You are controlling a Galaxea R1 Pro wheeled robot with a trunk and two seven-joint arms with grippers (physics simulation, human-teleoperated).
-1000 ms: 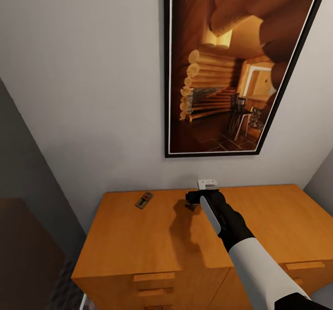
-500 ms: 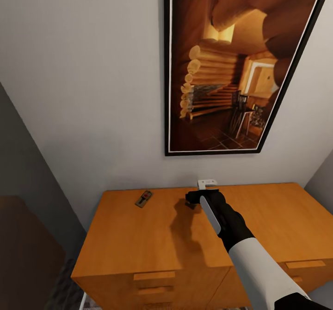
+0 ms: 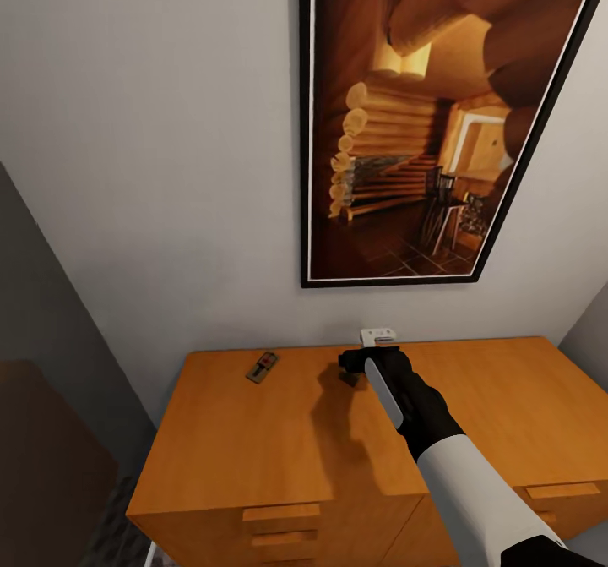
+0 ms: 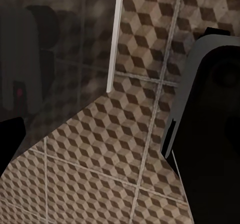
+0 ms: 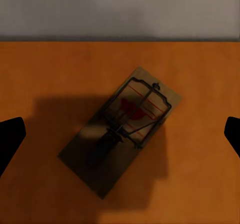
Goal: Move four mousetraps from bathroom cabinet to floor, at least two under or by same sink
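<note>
Little had changed since the earlier frames: the head camera had tilted slightly, while the right hand [image 3: 350, 362] remained poised over the rear part of the cabinet [image 3: 279, 457] top, near the wall. In the right wrist view its two dark fingertips [image 5: 11, 140] stood far apart at either edge of the picture, spread wide and holding nothing. Between them, on the orange-brown wood, lay a mousetrap [image 5: 121, 134], flat and turned diagonally, its dark wire frame and red mark facing up. Neither fingertip touched it. The hand's shadow fell across the trap and the wood around it.

A second mousetrap [image 3: 263, 367] lay flat on the same cabinet top, well apart from the hand toward the cabinet's left rear corner. Drawer fronts with bar handles [image 3: 281, 513] showed along the cabinet's front edge. A framed picture [image 3: 431, 119] of a log interior hung on the pale wall above.

The left hand's state could not be told; the left wrist view showed dark gripper parts over the cube-patterned bathroom floor [image 4: 100, 159].
</note>
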